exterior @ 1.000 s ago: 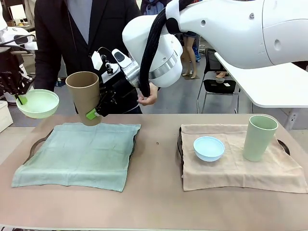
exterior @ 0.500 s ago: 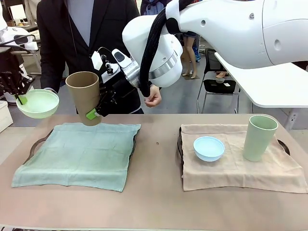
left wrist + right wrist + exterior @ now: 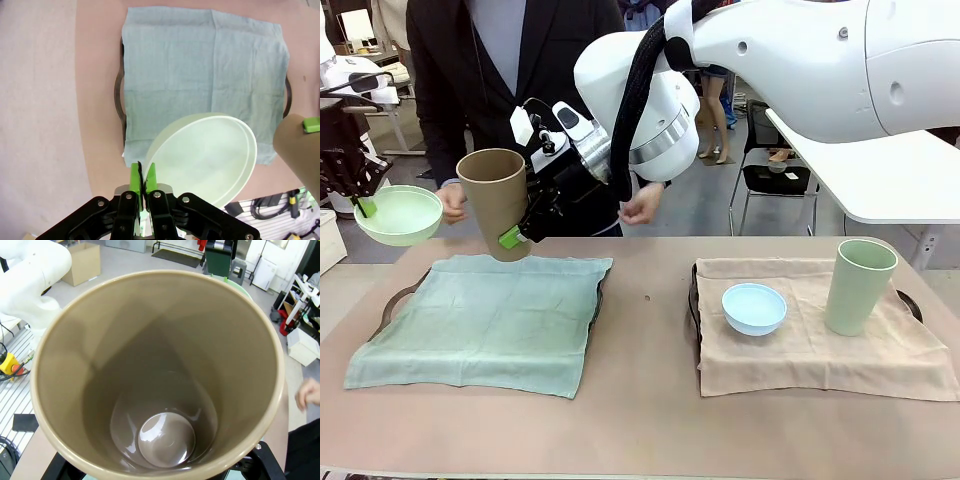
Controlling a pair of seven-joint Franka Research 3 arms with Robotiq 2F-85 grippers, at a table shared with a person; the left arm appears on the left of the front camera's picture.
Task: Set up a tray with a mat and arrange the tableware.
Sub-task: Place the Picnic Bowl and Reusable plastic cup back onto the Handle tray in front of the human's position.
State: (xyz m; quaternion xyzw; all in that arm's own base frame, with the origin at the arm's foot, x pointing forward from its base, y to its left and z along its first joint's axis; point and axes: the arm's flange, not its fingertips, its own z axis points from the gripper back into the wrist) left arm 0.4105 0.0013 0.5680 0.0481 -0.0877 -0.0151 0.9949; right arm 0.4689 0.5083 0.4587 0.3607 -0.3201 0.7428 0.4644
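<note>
My left gripper (image 3: 360,206) is shut on the rim of the pale mint green bowl (image 3: 398,215), holding it in the air left of the left tray (image 3: 396,299). In the left wrist view its green fingers (image 3: 135,178) pinch the bowl (image 3: 202,160) above the green mat (image 3: 205,70). My right gripper (image 3: 515,232) is shut on the tan-brown cup (image 3: 494,198), tilted above the back edge of the green mat (image 3: 485,320). The cup's inside (image 3: 160,375) faces the right wrist camera and hides the fingers. The light blue bowl (image 3: 754,308) and the sage green cup (image 3: 860,286) stand on the tan mat (image 3: 820,350).
A person in a dark jacket stands at the far side, one hand (image 3: 453,203) close between bowl and cup, the other hand (image 3: 642,205) behind my right wrist. The right tray (image 3: 911,304) lies under the tan mat. Bare tabletop (image 3: 645,400) runs between the trays and along the front.
Both arms hold still with the bowl and cup. The person has shifted right and brought a hand into view beside the mint bowl.
</note>
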